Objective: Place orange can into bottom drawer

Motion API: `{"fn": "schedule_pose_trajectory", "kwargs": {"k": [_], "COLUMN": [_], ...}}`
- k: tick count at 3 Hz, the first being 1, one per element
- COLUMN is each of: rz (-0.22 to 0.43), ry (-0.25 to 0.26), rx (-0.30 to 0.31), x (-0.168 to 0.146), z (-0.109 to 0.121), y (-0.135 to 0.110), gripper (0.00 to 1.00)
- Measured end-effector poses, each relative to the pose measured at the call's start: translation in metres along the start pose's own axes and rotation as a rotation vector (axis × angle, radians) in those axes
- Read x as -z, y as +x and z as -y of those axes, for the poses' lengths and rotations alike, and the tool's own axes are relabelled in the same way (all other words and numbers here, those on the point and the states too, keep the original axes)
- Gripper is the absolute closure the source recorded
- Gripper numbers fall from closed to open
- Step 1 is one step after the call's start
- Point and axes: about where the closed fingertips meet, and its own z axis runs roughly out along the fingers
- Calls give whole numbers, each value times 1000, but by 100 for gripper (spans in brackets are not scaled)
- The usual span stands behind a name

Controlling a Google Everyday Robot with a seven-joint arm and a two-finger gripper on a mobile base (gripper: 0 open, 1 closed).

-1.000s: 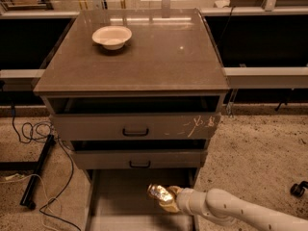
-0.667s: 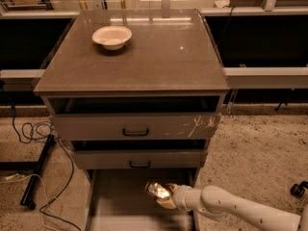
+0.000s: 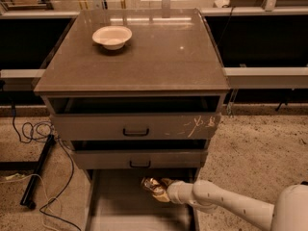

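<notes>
The orange can [image 3: 151,185] is a small shiny orange-brown can with silvery glints, held over the open bottom drawer [image 3: 115,211]. That drawer is the lowest of three, pulled out, with a flat grey floor and low side walls. My gripper [image 3: 158,189] reaches in from the lower right on a white arm and is shut on the can, just under the front of the middle drawer. The can hides most of the fingers.
A white bowl [image 3: 112,36] sits on the cabinet top [image 3: 159,57] at the back left. The two upper drawers [image 3: 135,126] with dark handles are slightly open. Black cables [image 3: 33,134] and a dark bar lie on the floor at the left.
The arm has carried the can a little to the left and further in under the middle drawer's front, above the bottom drawer.
</notes>
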Motion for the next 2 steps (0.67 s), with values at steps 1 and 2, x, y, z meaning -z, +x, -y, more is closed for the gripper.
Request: {"fn": "schedule_pose_trajectory", "kwargs": {"k": [1, 2], "rz": [-9, -25], "ry": [-10, -35], "rx": [16, 28], "x": [-26, -46], "z": [2, -5], "y": [9, 21], "gripper": [100, 100]}}
